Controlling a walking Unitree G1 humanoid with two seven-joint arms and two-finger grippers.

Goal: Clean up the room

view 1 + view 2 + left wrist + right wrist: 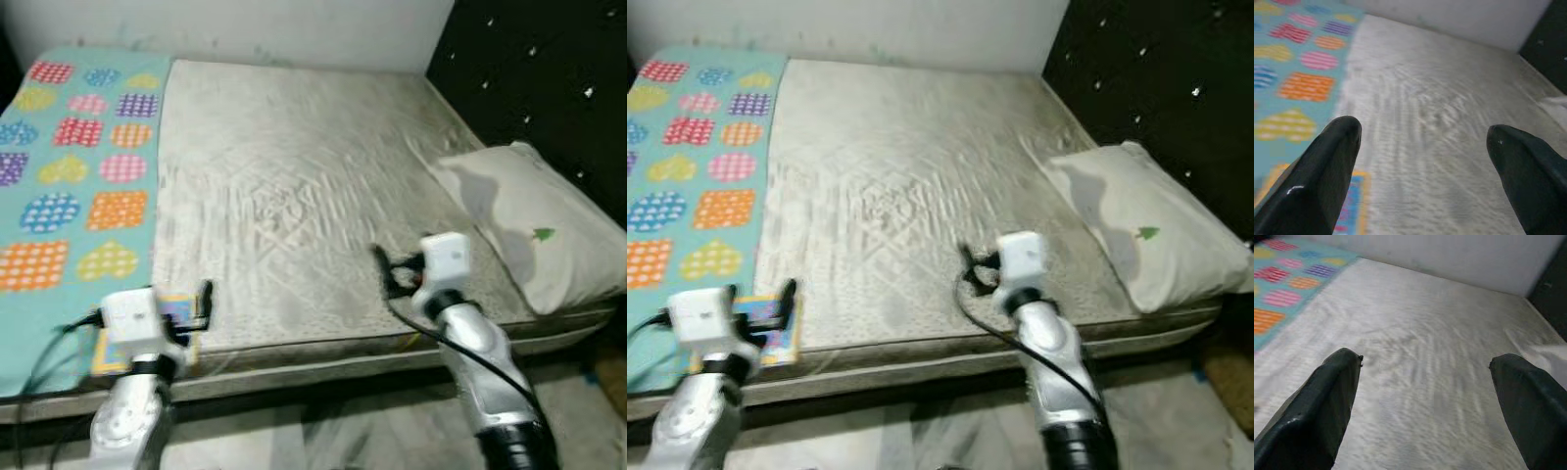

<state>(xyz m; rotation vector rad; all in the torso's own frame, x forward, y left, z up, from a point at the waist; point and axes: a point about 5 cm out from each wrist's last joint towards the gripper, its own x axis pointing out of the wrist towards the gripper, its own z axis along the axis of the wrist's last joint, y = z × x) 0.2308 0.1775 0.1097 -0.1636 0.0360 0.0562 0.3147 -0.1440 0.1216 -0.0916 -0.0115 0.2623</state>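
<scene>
A mattress (294,196) lies ahead, a blanket (69,166) covering its left side, a pillow (534,220) at its right edge against the headboard (549,69).

Light is even and fairly bright, dimming toward the dark wall at two o'clock. All views show soft motion blur; shadows stay faint.
</scene>
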